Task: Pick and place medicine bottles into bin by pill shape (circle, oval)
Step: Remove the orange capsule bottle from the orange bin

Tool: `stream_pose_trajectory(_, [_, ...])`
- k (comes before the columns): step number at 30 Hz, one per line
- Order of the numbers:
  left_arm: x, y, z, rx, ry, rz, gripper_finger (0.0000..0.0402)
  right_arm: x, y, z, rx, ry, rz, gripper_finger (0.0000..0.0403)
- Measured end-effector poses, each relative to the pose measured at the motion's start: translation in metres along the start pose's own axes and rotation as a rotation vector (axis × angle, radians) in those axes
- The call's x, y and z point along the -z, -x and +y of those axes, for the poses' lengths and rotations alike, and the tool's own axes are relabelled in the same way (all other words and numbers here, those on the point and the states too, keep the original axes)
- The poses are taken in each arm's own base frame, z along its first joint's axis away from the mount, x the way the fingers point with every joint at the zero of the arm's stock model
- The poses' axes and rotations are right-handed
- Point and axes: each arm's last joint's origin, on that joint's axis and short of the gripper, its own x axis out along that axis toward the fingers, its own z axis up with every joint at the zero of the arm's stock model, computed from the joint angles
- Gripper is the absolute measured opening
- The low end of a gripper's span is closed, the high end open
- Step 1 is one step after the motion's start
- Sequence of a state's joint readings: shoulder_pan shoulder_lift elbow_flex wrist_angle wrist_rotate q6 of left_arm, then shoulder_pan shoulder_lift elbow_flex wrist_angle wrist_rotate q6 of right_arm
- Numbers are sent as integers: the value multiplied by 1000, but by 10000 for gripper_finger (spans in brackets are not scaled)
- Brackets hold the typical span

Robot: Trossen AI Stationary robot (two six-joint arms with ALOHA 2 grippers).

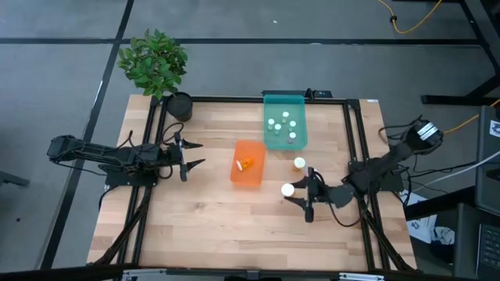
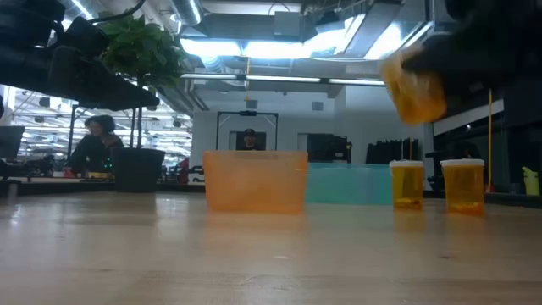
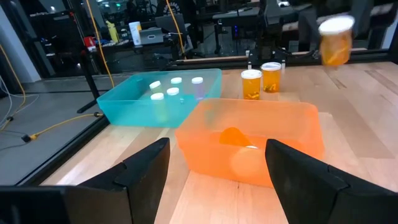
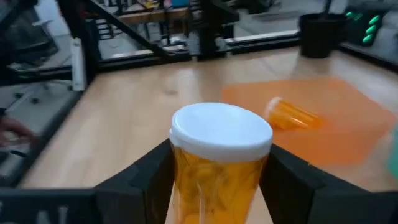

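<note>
My right gripper (image 1: 298,195) is shut on an amber medicine bottle with a white cap (image 4: 221,132), held above the table right of the orange bin (image 1: 248,164). The bottle also shows in the air in the low view (image 2: 415,86). One amber bottle (image 4: 292,115) lies on its side in the orange bin. The teal bin (image 1: 284,139) holds several white-capped bottles (image 1: 281,123). Two amber bottles (image 2: 406,185) (image 2: 463,186) stand upright on the table. My left gripper (image 1: 191,154) is open and empty, left of the orange bin. My right gripper pinches the bottle's amber body (image 4: 214,180) between its two fingers, just below the white cap. The fingers (image 4: 143,180) come roughly level from the table's right side, one on each side of the bottle. The bottle is about upright, cap up, lifted clear of the table.
A potted plant (image 1: 156,64) stands at the table's far left corner. The teal bin sits behind and right of the orange bin. Bare wood lies along the table's near side. People show in the room beyond the table in the low view (image 2: 95,140).
</note>
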State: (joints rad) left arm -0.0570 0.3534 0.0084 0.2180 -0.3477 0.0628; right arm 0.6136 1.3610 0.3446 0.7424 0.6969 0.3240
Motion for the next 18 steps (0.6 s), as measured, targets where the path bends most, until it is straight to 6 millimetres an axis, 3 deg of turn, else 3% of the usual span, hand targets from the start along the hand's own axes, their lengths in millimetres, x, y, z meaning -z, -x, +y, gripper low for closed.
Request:
stream_pose_trajectory(6, [0,0,0,0,0,0,257,39,-3,6,-1,80,43,204])
stream_pose_trajectory(14, [0,0,0,0,0,0,257,59,-38,39,104,233,21,204])
stream_pose_trajectory(18, [0,0,0,0,0,0,257,70,-45,38,131,203,-24,204])
